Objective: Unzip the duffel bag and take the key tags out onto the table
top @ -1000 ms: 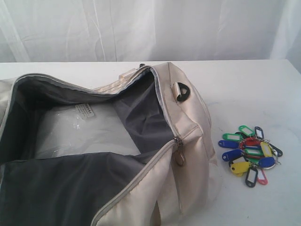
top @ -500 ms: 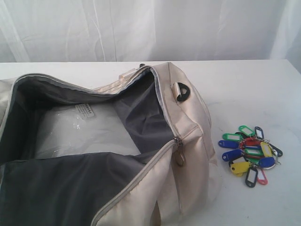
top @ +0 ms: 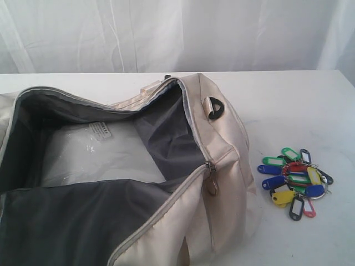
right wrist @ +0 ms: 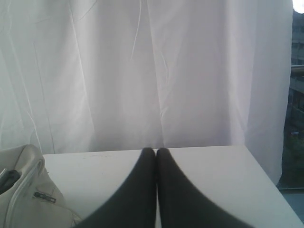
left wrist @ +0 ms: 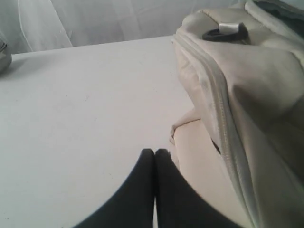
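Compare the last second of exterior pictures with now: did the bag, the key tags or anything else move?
Nothing visibly changed. The duffel bag lies unzipped and gaping on the table, and the key tags sit in the same heap beside it, outside the bag.

Soft, diffuse daylight comes through the white curtain (top: 177, 33) behind the duffel bag (top: 222, 144). It leaves the table (top: 288, 100) bright, with only faint shadows beside the bag. The bag's grey interior is dim. The exterior view is slightly grainy. In the wrist views the left gripper (left wrist: 155, 153) and right gripper (right wrist: 156, 151) are blurred dark shapes.
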Robot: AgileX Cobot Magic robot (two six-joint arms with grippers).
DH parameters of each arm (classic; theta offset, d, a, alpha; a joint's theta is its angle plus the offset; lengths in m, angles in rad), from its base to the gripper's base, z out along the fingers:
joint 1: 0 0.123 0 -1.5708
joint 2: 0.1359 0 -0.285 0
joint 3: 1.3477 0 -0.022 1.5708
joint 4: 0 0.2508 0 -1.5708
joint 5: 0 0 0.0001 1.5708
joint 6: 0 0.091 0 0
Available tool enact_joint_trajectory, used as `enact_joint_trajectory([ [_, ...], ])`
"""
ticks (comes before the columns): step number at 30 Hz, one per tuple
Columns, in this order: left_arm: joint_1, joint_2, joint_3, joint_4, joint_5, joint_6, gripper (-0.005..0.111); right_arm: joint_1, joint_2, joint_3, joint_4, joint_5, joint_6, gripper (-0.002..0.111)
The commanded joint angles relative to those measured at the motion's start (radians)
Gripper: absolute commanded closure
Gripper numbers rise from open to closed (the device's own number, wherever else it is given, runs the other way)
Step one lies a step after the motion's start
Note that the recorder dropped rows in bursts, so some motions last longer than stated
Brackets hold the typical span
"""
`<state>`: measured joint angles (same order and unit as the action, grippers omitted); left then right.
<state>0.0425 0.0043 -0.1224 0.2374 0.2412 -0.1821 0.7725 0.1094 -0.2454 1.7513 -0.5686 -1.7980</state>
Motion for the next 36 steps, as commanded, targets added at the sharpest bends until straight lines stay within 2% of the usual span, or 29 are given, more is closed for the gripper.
enact_joint_trajectory([
  [1, -0.007, -0.004, 0.034, -0.144, -0.009, 0.128, 0.107, -0.006, -0.003, 0.007, -0.007, 0.003, -0.010, 0.108],
  [5, -0.007, -0.004, 0.099, -0.320, -0.075, 0.266, 0.107, -0.006, -0.003, 0.007, -0.007, 0.003, -0.010, 0.108],
  [11, -0.007, -0.004, 0.122, -0.317, -0.075, 0.261, 0.107, -0.006, -0.003, 0.007, -0.007, 0.003, -0.010, 0.108],
  [15, -0.007, -0.004, 0.122, -0.300, -0.013, 0.261, 0.107, -0.006, -0.003, 0.007, -0.007, 0.003, -0.010, 0.108],
  [36, -0.007, -0.004, 0.122, -0.292, -0.004, 0.309, 0.107, -0.006, -0.003, 0.007, -0.007, 0.003, -0.010, 0.108],
])
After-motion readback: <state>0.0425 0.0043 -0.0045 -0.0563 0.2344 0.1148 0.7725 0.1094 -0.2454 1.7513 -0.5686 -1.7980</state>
